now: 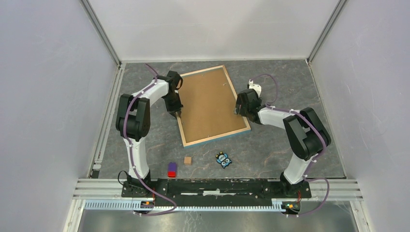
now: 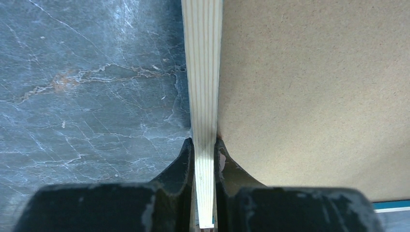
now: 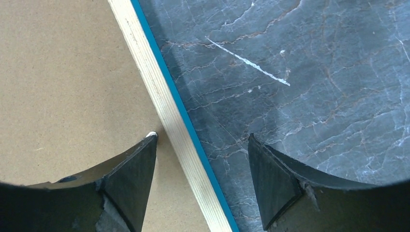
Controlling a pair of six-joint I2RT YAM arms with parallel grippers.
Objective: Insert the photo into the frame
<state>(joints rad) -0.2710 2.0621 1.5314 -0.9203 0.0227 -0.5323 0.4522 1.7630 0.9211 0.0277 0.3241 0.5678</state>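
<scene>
On frame (image 2: 203, 72) left rim, left gripper (image 2: 204, 143) clamped.

Board (image 1: 210, 104) in frame (image 1: 218, 137) — L claw (image 2: 205, 142) on left rim, R claw (image 3: 203, 137) astride right rim.

Bright even light, soft shadows, sharp

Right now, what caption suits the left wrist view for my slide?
Left end effector shut on the frame's wooden rim, brown backing board beside it.
</scene>
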